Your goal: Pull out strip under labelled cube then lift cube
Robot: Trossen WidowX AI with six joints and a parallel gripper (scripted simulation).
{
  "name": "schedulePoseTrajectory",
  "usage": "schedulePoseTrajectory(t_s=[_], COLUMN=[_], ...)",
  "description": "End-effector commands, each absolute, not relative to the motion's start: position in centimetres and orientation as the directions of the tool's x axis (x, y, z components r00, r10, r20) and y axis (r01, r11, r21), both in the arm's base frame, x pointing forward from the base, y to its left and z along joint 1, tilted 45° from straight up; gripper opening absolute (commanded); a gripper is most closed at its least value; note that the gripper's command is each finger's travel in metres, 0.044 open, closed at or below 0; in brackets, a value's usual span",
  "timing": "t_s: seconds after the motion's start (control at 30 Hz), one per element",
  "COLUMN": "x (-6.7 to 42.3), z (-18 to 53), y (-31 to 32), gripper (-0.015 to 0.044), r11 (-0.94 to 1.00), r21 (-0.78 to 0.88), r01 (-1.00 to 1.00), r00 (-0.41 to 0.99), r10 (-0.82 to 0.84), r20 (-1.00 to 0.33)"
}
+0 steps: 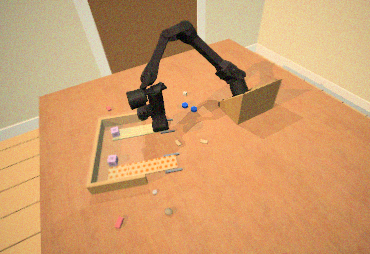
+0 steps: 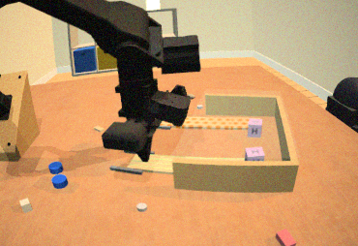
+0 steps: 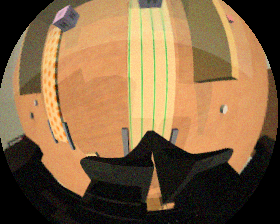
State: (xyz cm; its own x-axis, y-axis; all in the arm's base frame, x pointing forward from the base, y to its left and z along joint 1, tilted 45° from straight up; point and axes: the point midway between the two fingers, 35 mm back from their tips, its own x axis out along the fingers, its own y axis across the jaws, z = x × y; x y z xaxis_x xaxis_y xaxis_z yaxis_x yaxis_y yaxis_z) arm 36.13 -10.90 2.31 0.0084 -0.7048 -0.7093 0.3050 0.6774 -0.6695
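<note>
A lilac cube (image 1: 115,131) (image 2: 254,154) (image 3: 150,2) sits at the inner end of the pale strip with green lines (image 1: 135,131) (image 2: 157,165) (image 3: 148,75); its top mark is blurred. Another lilac cube (image 1: 112,160) (image 2: 254,128) (image 3: 65,18), with a dark H on its side, is at the inner end of the orange-dotted strip (image 1: 142,166) (image 2: 213,123) (image 3: 50,85); whether it rests on it is unclear. My gripper (image 1: 160,128) (image 2: 145,157) (image 3: 150,133) is shut and empty, pointing down above the outer end of the green-lined strip.
A low wooden wall (image 1: 120,183) (image 2: 232,175) (image 3: 215,62) surrounds the cubes on three sides. Grey bars (image 2: 127,170) (image 3: 125,140) flank the strips' outer ends. Two blue discs (image 1: 185,105) (image 2: 59,181), a red block (image 1: 119,222) (image 2: 285,238) and small pieces lie around. A wooden panel (image 1: 260,101) stands by the arm's base.
</note>
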Motion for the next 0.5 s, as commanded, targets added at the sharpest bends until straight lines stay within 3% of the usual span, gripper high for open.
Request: schedulePoseTrajectory(t_s=[0.0, 0.47], x=[36.2, 34.6], z=[2.2, 1.7], y=[-11.2, -10.8], gripper=[0.0, 0.0], r11=[0.676, 0.676], r21=[-0.671, -0.671], r01=[0.304, 0.304], r00=[0.007, 0.006], r10=[-0.706, -0.706], r20=[-0.708, -0.708])
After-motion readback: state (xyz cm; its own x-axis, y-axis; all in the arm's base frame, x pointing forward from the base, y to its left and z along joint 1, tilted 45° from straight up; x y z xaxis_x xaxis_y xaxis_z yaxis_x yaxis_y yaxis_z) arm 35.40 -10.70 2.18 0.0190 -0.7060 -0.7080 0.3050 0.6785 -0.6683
